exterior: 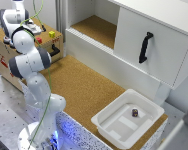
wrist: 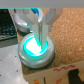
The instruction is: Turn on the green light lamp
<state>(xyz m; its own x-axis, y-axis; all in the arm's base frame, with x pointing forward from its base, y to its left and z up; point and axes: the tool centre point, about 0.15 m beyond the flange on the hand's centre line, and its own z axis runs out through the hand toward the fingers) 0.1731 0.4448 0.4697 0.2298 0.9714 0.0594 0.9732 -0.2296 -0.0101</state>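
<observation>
In the wrist view a round dome lamp with a silver rim glows green on top of a wooden box. My gripper points straight down onto it, its two fingers drawn together and their tips touching the lit dome, with nothing held between them. In the exterior view the arm's hand hangs over the wooden box at the far left, and the arm's own links hide the lamp there.
A small red block and a yellow-green block sit on the box, which has a black handle. A white cabinet with a black handle stands behind the cork table. A white tray holds a small dark object.
</observation>
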